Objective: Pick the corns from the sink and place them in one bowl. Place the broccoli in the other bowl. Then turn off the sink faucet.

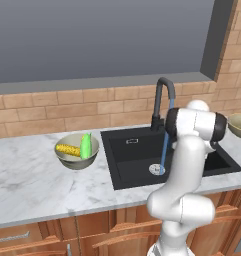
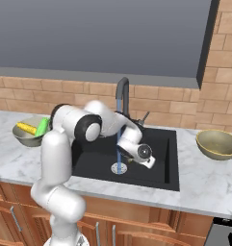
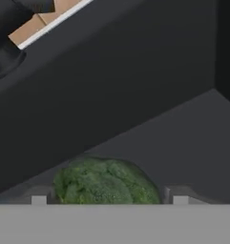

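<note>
In the hand view the broccoli [image 3: 105, 183], a dark green bumpy lump, lies on the floor of the black sink [image 3: 183, 133]. My gripper [image 3: 109, 200] is open, one fingertip [image 3: 38, 199] at each side of the lump, close to it. The pale bowl [image 1: 75, 161] on the left counter holds the yellow cob [image 1: 67, 149] and the light-green corn piece [image 1: 85, 145]. At the right, the olive-tan bowl [image 2: 217, 144] holds nothing. A blue stream [image 2: 119, 139] of water runs from the black faucet [image 2: 122, 93] to the drain [image 2: 118, 168].
My arm's white wrist [image 2: 135, 144] reaches down into the sink [image 2: 161, 158] right of the stream. A brick wall [image 1: 52, 112] backs the marble counter [image 1: 37, 185]. Wooden cabinet fronts [image 1: 92, 235] run below.
</note>
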Tool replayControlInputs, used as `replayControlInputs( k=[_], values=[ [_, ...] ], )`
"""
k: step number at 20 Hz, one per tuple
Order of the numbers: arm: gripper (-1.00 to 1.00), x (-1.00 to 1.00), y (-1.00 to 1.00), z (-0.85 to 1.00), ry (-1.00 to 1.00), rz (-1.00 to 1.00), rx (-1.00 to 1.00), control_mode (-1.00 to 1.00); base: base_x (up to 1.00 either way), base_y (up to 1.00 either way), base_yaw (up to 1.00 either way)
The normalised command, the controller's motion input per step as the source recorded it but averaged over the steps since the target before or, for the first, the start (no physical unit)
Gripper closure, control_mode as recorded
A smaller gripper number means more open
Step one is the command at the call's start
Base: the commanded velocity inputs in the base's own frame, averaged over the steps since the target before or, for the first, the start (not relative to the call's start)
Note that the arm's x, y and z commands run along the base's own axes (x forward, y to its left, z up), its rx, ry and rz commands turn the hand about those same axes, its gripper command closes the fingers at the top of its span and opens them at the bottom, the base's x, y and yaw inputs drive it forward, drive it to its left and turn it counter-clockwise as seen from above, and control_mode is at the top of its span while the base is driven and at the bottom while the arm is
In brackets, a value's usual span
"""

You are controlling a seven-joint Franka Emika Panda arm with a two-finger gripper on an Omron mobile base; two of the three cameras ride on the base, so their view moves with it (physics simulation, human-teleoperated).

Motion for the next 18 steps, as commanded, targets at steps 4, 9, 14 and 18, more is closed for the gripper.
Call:
replayControlInputs(
  k=[4,9,14,18],
  values=[
    [1.00,-0.10,-0.06,0.82,-0.18,0.00,0.00,-1.00,0.00,0.00,0.00],
    [1.00,0.00,-0.35,0.85,-0.01,-0.01,0.00,-1.00,0.00,0.00,0.00],
    [1.00,0.02,-0.59,0.72,0.00,-0.02,0.00,-1.00,0.00,0.00,0.00],
    [1.00,0.00,-0.51,0.55,0.00,-0.02,0.00,-1.00,0.00,0.00,0.00]
  ],
)
